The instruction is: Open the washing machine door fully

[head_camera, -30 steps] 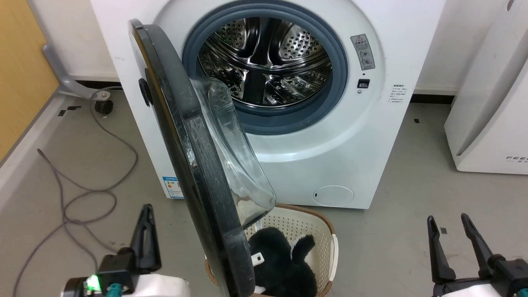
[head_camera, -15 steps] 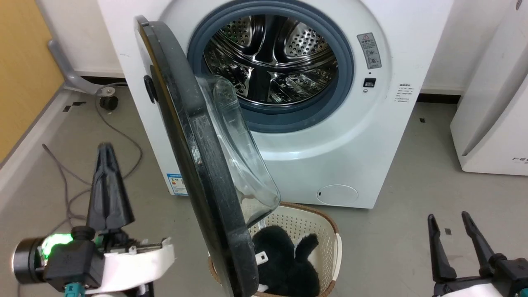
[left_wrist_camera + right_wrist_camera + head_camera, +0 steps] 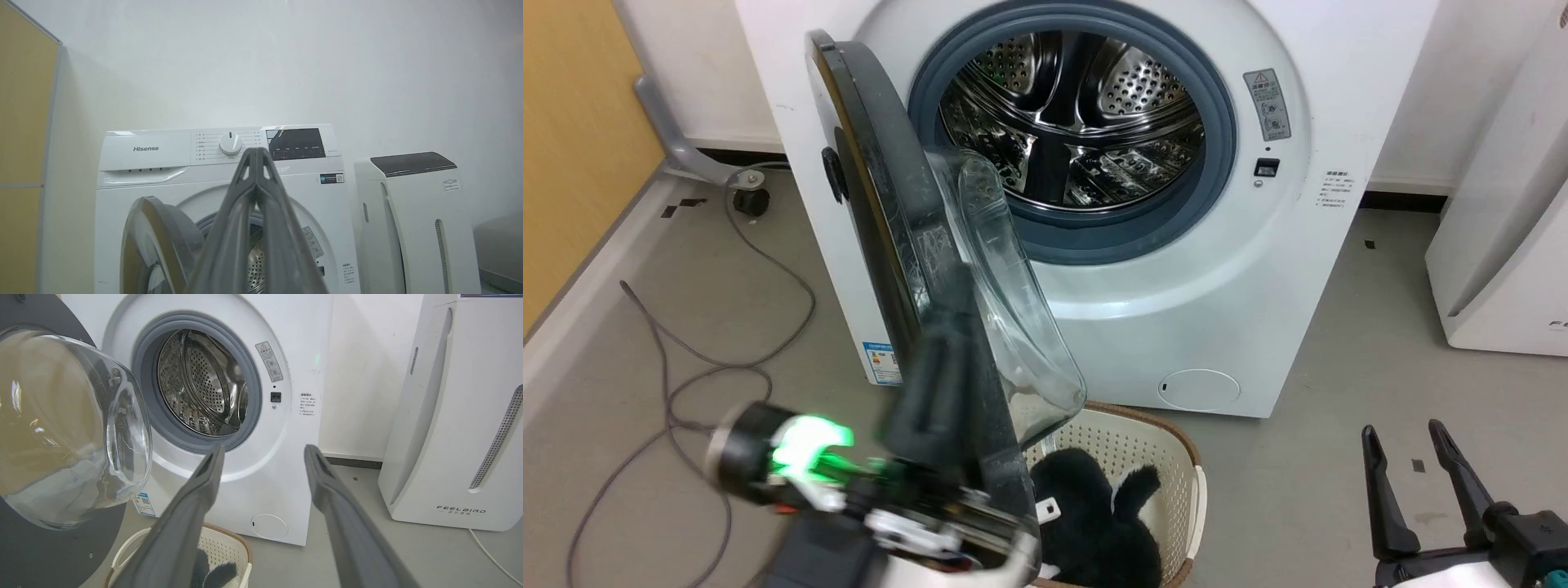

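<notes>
The washing machine door (image 3: 882, 188) stands about half open, hinged at the robot's left of the drum (image 3: 1078, 122) and turned almost edge-on to the head camera. Its glass bowl (image 3: 1005, 294) bulges to the right and its free rim is the part nearest the robot. The left gripper (image 3: 954, 286), its two fingers pressed together with nothing between them, appears as a blurred shape rising across the lower part of that rim, above the laundry basket (image 3: 1168, 457). The blur hides whether it touches the door. From the left wrist, the joined fingers (image 3: 256, 153) point up at the washing machine (image 3: 163, 163), with the door (image 3: 155, 237) low to their left, but the claw is still on the outer side of the panel. The remaining swing calls for a sideways press to the robot's left against the inner face, carrying the door round its hinge towards the machine's left flank. The right gripper (image 3: 1402, 431) rests low at the right with its fingers spread and empty, well apart from the door, so the left arm is plainly nearer. Its wrist camera faces the bowl (image 3: 69, 428) and the open drum (image 3: 200, 384).
</notes>
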{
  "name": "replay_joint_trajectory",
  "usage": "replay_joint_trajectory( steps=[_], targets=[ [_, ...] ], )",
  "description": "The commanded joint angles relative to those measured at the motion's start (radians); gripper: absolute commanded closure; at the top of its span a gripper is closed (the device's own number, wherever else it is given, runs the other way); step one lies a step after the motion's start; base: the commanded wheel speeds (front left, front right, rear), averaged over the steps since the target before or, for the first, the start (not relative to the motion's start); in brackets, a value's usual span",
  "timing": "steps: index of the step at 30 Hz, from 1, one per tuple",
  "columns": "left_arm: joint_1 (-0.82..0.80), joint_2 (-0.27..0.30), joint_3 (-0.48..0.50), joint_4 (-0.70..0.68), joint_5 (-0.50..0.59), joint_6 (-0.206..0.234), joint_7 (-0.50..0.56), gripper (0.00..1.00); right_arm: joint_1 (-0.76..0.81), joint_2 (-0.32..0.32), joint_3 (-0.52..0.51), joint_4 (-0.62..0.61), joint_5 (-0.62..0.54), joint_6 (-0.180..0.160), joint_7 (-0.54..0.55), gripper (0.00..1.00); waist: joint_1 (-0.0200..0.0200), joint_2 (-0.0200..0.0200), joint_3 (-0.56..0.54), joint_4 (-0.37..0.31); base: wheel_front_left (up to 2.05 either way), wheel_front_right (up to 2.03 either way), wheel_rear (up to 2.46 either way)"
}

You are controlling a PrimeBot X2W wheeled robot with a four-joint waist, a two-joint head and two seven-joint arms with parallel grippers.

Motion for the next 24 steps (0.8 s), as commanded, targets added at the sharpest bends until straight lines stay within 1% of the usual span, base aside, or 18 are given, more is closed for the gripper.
replay_joint_trajectory(
  steps=[1,5,11,16,24],
  targets=[
    [-0.012,0.002,-0.007,0.002,-0.007,-0.004,-0.004,1.0,0.008,0.004,0.0,-0.002,-0.001,0.001,-0.005,0.0,0.0,0.0,0.0,0.0,0.0,0.0,0.0],
    [-0.015,0.002,-0.093,0.035,-0.012,-0.031,-0.004,1.0,0.006,0.004,0.0,-0.004,-0.003,0.001,-0.005,0.0,0.0,0.0,0.001,-0.002,0.0,0.0,0.0],
    [0.002,0.002,-0.192,0.086,-0.038,-0.045,-0.004,1.0,0.007,0.004,0.001,-0.001,0.0,0.001,-0.005,0.0,0.0,0.0,0.001,-0.007,0.0,0.0,0.0],
    [0.031,0.002,-0.266,0.12,-0.037,-0.063,-0.004,1.0,0.012,0.004,-0.002,-0.001,-0.001,0.001,-0.005,0.0,0.0,0.0,0.0,-0.003,0.0,0.0,0.0],
    [0.089,0.004,-0.314,0.189,-0.03,-0.071,-0.004,1.0,0.013,0.004,-0.002,0.0,-0.002,0.001,-0.005,0.0,0.0,0.0,0.002,0.015,0.0,0.0,0.0]
  ],
)
